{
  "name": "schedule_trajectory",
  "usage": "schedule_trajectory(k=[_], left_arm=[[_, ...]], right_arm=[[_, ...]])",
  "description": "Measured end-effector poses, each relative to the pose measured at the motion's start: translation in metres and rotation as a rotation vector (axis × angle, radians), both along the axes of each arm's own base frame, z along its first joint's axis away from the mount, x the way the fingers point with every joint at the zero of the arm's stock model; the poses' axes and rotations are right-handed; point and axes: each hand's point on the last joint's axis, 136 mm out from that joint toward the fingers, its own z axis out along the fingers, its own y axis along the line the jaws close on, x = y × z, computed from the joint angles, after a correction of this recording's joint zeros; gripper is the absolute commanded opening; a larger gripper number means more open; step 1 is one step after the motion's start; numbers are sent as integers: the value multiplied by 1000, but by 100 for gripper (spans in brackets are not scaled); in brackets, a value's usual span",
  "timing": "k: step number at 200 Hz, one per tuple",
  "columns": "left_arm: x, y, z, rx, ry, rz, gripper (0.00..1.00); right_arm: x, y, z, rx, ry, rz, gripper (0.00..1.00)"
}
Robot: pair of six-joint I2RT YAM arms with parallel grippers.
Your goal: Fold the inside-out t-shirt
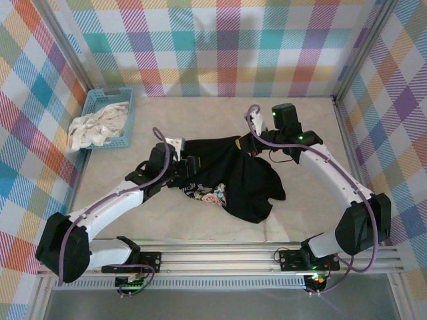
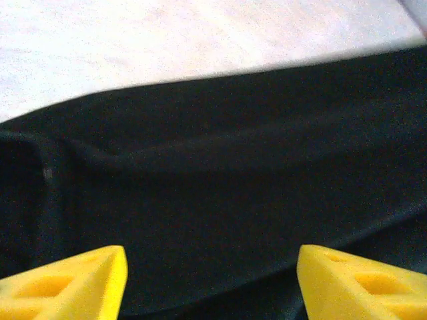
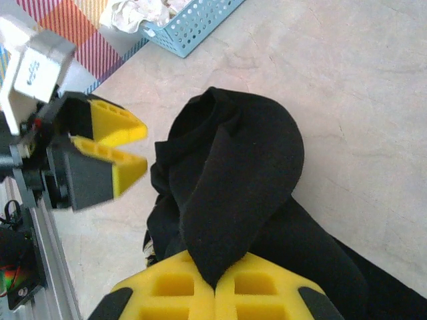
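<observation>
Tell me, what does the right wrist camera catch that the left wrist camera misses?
Right wrist, not left wrist: the blue basket of white cloth, the left pincer open, and the right pincer shut on a fold of the t-shirt. Left wrist, not right wrist: a close look at a ridge in the cloth between wide-apart yellow fingertips. Both: black t-shirt, pale table.

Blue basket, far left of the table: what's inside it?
A crumpled white-cream cloth fills most of the blue basket. The basket's floor and anything beneath the cloth are covered, so I can't tell what else is there.
</observation>
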Motion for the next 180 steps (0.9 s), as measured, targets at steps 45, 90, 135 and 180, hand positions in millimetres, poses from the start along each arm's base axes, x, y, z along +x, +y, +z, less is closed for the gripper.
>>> schedule_trajectory(k=[45,90,135,180], left_arm=[[7,-31,-31,121,24,-167,77],[37,-43,-43,195,20,-171,55],[75,-49,-31,162,35,-156,0],[39,-63,87,-311,60,-264,0]], right_arm=[[0,-3,-2,-8,10,-7,0],[0,-3,-2,-12,11,-5,0],[8,-11,-4,-76,-68,-26,6],[74,-66,21,-335,-240,-394,32]])
